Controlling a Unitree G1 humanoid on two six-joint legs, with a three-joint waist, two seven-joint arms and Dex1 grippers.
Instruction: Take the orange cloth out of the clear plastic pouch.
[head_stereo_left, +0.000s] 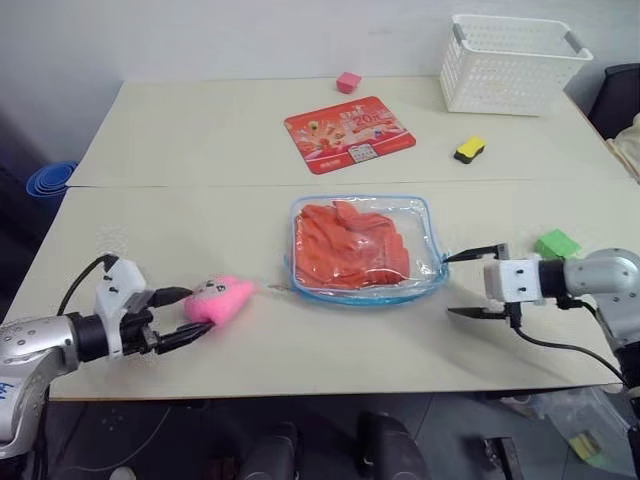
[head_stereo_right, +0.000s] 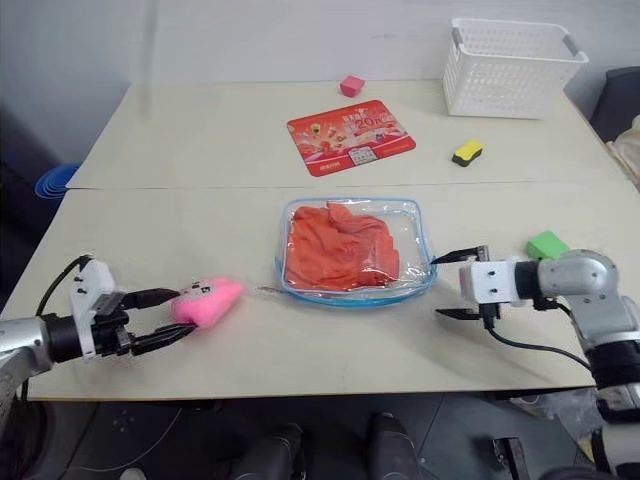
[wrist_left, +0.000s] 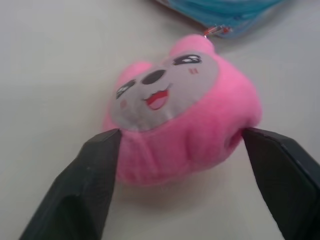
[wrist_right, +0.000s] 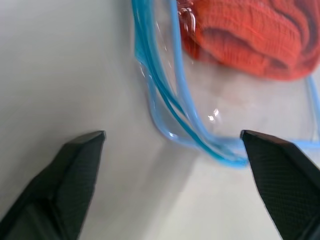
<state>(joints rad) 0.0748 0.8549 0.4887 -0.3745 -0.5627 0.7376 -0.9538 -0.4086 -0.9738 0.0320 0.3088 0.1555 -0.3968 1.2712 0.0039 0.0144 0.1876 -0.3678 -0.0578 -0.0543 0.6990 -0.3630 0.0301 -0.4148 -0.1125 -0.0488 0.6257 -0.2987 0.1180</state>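
Clear plastic pouch (head_stereo_left: 366, 250): laid flat at table (head_stereo_left: 200, 130) centre, orange cloth (head_stereo_left: 350, 245) enclosed. Pink plush charm (head_stereo_left: 220, 298): flanked by spread fingers of left hand (head_stereo_left: 190, 315), ungrasped. Right hand (head_stereo_left: 478, 283): released, spread wide beside the pouch's corner.

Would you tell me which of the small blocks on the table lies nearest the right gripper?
The green block, just behind the right gripper; the yellow and pink ones lie farther back.
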